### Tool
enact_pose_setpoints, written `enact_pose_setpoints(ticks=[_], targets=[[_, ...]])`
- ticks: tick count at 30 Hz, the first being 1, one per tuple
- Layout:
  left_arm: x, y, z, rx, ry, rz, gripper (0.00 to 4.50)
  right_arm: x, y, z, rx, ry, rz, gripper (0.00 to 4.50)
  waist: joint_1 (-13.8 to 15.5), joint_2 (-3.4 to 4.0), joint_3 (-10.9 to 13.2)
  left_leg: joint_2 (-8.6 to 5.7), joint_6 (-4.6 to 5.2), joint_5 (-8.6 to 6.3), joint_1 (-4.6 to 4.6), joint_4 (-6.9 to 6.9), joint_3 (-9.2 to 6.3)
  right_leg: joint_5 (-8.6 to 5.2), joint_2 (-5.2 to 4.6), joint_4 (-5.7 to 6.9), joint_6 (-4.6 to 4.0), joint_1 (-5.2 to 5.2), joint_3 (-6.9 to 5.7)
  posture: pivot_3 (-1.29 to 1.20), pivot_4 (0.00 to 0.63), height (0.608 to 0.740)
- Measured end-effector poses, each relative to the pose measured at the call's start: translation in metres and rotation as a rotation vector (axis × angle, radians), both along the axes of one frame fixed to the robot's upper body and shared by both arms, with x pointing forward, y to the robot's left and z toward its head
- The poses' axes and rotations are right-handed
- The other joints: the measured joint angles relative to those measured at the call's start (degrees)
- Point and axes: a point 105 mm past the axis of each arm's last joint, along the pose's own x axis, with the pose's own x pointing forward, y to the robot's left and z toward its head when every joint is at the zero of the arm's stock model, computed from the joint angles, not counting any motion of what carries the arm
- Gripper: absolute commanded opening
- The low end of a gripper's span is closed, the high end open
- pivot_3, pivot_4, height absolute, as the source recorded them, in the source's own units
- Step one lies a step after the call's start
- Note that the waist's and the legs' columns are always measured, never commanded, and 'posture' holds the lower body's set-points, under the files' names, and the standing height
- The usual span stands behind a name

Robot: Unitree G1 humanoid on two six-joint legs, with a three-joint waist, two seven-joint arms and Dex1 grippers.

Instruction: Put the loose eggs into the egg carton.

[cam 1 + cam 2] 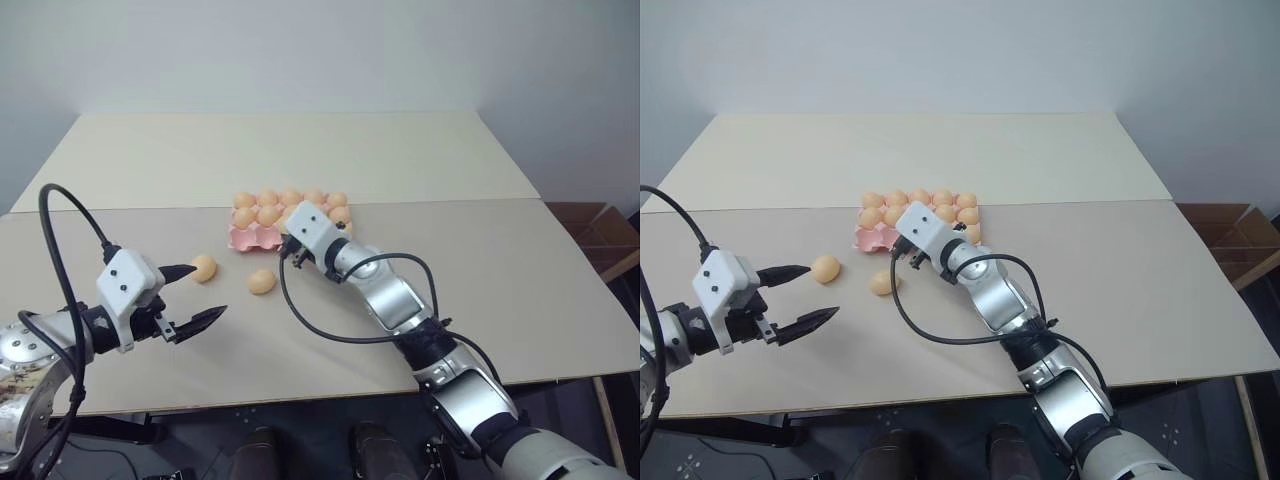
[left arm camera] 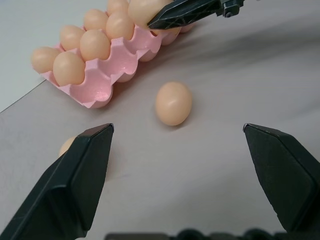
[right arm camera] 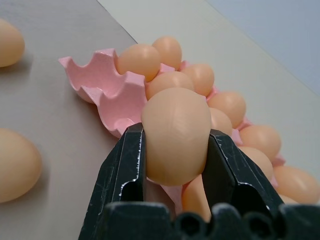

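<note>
The left gripper (image 1: 195, 297) hangs spread wide and empty over the table (image 1: 520, 290), two loose eggs (image 1: 262, 282) lying just beyond its fingertips. Farther off, the right gripper (image 3: 175, 150) is clenched on another egg (image 3: 176, 135), poised at the near edge of the pink egg carton (image 1: 252, 237), already mostly filled.
</note>
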Motion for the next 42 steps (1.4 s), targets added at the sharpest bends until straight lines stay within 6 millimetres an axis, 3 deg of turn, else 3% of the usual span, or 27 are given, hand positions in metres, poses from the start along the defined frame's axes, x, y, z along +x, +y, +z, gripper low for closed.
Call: enact_pose_setpoints(ticks=[10,18,26,30,34,36,42], targets=[[0.002,-0.004,0.001,-0.001,-0.006,-0.014,4.50,0.019,0.000,-0.012,-0.064,0.012,-0.027,1.33,-0.02,0.01,0.00,0.00,0.00,0.00,0.00,0.00,-0.01,0.01,-0.01,0.01,0.00,0.00,-0.01,0.00,0.150,0.740],[0.002,-0.004,0.001,-0.001,-0.006,-0.015,4.50,0.020,-0.003,-0.010,-0.022,0.046,-0.027,4.01,-0.05,0.02,0.01,0.01,0.00,0.00,0.00,0.00,-0.01,0.01,-0.01,0.03,0.00,0.00,-0.01,0.00,0.150,0.740],[0.000,-0.004,-0.004,-0.050,-0.008,0.019,4.50,0.002,-0.004,0.021,0.195,0.076,0.007,4.01,0.06,0.02,0.01,0.00,-0.01,0.00,-0.04,0.00,-0.05,0.02,-0.06,0.02,0.01,-0.01,-0.02,0.00,0.150,0.740],[-0.005,-0.003,-0.005,-0.208,-0.055,0.122,4.50,-0.025,-0.045,0.032,0.304,0.031,-0.024,4.01,0.85,0.00,0.00,-0.04,-0.01,-0.01,-0.24,0.01,-0.16,0.08,-0.15,-0.09,0.12,-0.02,-0.11,0.00,0.150,0.740],[-0.013,-0.002,-0.009,-0.283,-0.093,0.196,4.50,-0.058,-0.089,0.023,0.384,0.003,-0.099,4.01,1.17,-0.04,-0.03,-0.03,-0.02,-0.01,-0.12,0.02,-0.10,0.09,-0.12,-0.09,0.13,0.06,-0.07,0.00,0.150,0.740],[-0.015,-0.001,-0.013,-0.298,-0.097,0.225,4.50,-0.073,-0.103,0.011,0.401,0.010,-0.133,4.01,1.09,-0.03,-0.02,-0.03,-0.01,0.00,-0.10,0.02,-0.04,0.11,-0.07,-0.08,0.09,0.02,-0.02,0.00,0.150,0.740],[-0.019,-0.003,-0.016,-0.289,-0.111,0.242,4.50,-0.117,-0.134,0.009,0.545,0.003,-0.175,4.01,1.13,-0.06,-0.04,-0.01,-0.01,0.00,0.21,0.02,-0.02,0.07,-0.02,-0.10,0.05,0.26,0.02,0.00,0.150,0.740]])
